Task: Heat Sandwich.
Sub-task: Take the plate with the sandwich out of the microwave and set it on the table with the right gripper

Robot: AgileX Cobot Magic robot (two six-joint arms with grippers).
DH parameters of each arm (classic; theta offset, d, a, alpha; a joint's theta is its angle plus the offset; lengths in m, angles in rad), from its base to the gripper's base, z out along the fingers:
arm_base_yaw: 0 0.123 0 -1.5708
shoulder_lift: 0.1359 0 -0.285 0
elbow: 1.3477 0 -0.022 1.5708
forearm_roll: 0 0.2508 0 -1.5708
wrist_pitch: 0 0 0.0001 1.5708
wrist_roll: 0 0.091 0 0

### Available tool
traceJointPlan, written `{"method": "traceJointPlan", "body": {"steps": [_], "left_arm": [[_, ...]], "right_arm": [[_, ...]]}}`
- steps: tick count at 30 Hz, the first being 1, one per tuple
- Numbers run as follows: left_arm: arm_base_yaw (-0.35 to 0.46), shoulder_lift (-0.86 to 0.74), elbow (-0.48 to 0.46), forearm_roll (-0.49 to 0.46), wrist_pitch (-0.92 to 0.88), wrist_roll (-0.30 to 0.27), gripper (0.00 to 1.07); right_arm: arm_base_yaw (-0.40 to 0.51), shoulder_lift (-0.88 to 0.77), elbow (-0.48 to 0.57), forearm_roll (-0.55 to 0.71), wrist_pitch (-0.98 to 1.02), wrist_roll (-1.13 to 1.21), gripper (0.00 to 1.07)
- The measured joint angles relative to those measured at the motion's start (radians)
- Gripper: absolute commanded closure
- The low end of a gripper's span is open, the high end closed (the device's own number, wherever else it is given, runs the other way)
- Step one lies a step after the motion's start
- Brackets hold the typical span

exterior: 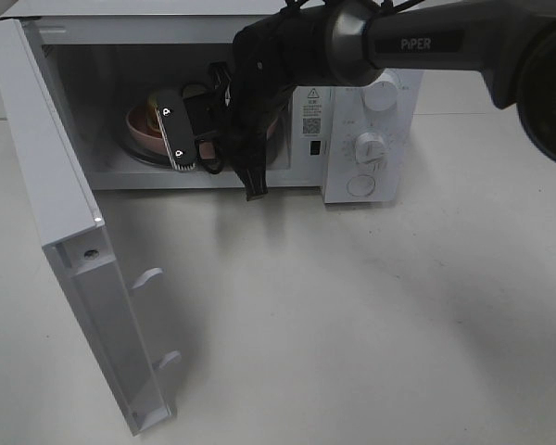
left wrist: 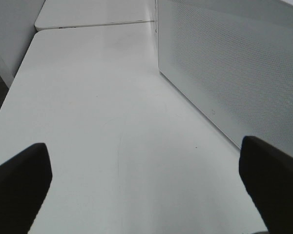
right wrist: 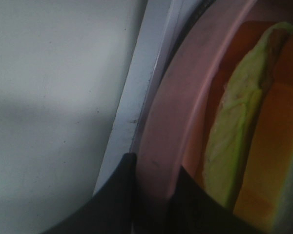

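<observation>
White table (exterior: 352, 315), open microwave (exterior: 352, 120), "PiPER" arm, right tool (right wrist: 151, 190) pinching pink plate (right wrist: 161, 117), left tool (left wrist: 146, 190) spread.

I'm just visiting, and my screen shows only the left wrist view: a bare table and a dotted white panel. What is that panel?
Observer: It is the door of the microwave, swung wide open.
Operator: Is anything inside?
Observer: A pink plate sits in there, carrying the sandwich.
Operator: And the other arm?
Observer: It reaches into the oven; the right gripper is closed on the plate's rim, one finger on each side.
</observation>
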Motion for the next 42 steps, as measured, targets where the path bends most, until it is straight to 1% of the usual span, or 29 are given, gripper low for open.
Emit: {"method": "traceJointPlan", "body": {"steps": [2, 3, 4, 7, 9, 13, 18, 22, 23, 25, 27, 28, 29, 32, 33, 35, 37, 40, 42], "left_arm": [[0.0, 0.0, 0.0, 0.0, 0.0, 0.0, 0.03], [0.0, 0.0, 0.0, 0.0, 0.0, 0.0, 0.03], [0.0, 0.0, 0.0, 0.0, 0.0, 0.0, 0.03], [0.0, 0.0, 0.0, 0.001, 0.0, 0.0, 0.03], [0.0, 0.0, 0.0, 0.002, 0.0, 0.0, 0.03], [0.0, 0.0, 0.0, 0.002, 0.0, 0.0, 0.03], [0.0, 0.0, 0.0, 0.002, 0.0, 0.0, 0.03], [0.0, 0.0, 0.0, 0.002, 0.0, 0.0, 0.03], [0.0, 0.0, 0.0, 0.002, 0.0, 0.0, 0.03], [0.0, 0.0, 0.0, 0.002, 0.0, 0.0, 0.03], [0.0, 0.0, 0.0, 0.002, 0.0, 0.0, 0.03], [0.0, 0.0, 0.0, 0.002, 0.0, 0.0, 0.03], [0.0, 0.0, 0.0, 0.002, 0.0, 0.0, 0.03], [0.0, 0.0, 0.0, 0.002, 0.0, 0.0, 0.03], [0.0, 0.0, 0.0, 0.002, 0.0, 0.0, 0.03], [0.0, 0.0, 0.0, 0.002, 0.0, 0.0, 0.03], [0.0, 0.0, 0.0, 0.002, 0.0, 0.0, 0.03], [0.0, 0.0, 0.0, 0.002, 0.0, 0.0, 0.03], [0.0, 0.0, 0.0, 0.002, 0.0, 0.0, 0.03]], "right_arm": [[0.0, -0.022, 0.041, -0.012, -0.019, -0.004, 1.07], [0.0, -0.022, 0.041, -0.012, -0.019, -0.004, 1.07], [0.0, -0.038, 0.08, -0.023, -0.042, -0.008, 1.07], [0.0, -0.067, 0.134, -0.04, -0.075, -0.009, 1.07], [0.0, -0.077, 0.149, -0.044, -0.085, -0.01, 1.07], [0.0, -0.145, 0.245, -0.052, -0.173, -0.011, 1.07], [0.0, -0.177, 0.288, -0.064, -0.209, -0.011, 1.07], [0.01, -0.225, 0.379, -0.079, -0.255, -0.011, 1.07], [0.01, -0.225, 0.379, -0.079, -0.255, -0.011, 1.07], [0.011, -0.244, 0.414, -0.082, -0.277, -0.011, 1.07], [0.012, -0.266, 0.453, -0.086, -0.306, -0.011, 1.07], [0.013, -0.287, 0.492, -0.089, -0.338, -0.014, 1.07], [0.013, -0.287, 0.492, -0.089, -0.338, -0.014, 1.07], [0.015, -0.318, 0.544, -0.094, -0.376, -0.017, 1.07], [0.018, -0.342, 0.586, -0.097, -0.405, -0.019, 1.07], [0.019, -0.354, 0.603, -0.097, -0.417, -0.019, 1.07], [0.019, -0.384, 0.667, -0.102, -0.465, -0.019, 1.07], [0.019, -0.403, 0.706, -0.108, -0.497, -0.019, 1.07], [0.019, -0.438, 0.764, -0.115, -0.53, -0.019, 1.07]]}}
